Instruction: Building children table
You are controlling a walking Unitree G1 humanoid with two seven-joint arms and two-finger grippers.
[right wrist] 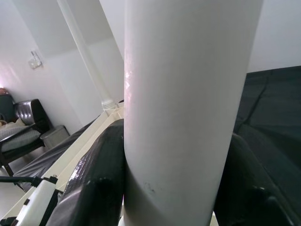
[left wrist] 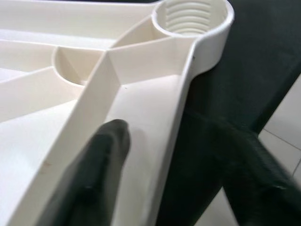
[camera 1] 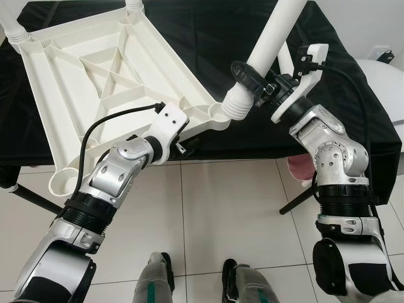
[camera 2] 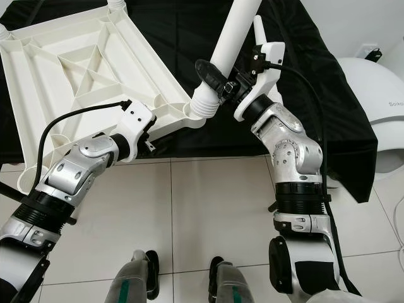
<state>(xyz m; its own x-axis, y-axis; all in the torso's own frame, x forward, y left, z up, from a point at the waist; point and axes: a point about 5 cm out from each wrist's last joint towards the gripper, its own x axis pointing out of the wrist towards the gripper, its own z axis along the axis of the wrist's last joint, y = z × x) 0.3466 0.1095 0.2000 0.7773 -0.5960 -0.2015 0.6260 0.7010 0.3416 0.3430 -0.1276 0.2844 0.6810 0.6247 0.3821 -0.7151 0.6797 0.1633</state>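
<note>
A white plastic table top (camera 1: 95,82) lies upside down on a black-covered table. My left gripper (camera 1: 185,142) is open around its near rim, one finger (left wrist: 94,179) inside the rim and the other outside, just short of the ribbed corner socket (left wrist: 190,16). My right gripper (camera 1: 251,77) is shut on a white table leg (camera 1: 271,38), low on its shaft. The leg leans up and away to the right. Its ribbed end (camera 2: 203,104) sits at that corner socket (camera 1: 218,113). In the right wrist view the leg (right wrist: 183,94) stands between both black fingers (right wrist: 94,179).
Two other legs (camera 1: 134,5) (camera 1: 9,28) stand in the far corners, and the near left socket (camera 1: 63,183) is empty. The black cloth (camera 1: 353,126) hangs over the table's right edge. A white rounded appliance (camera 1: 386,95) stands at the right. Tiled floor and my feet (camera 1: 158,265) lie below.
</note>
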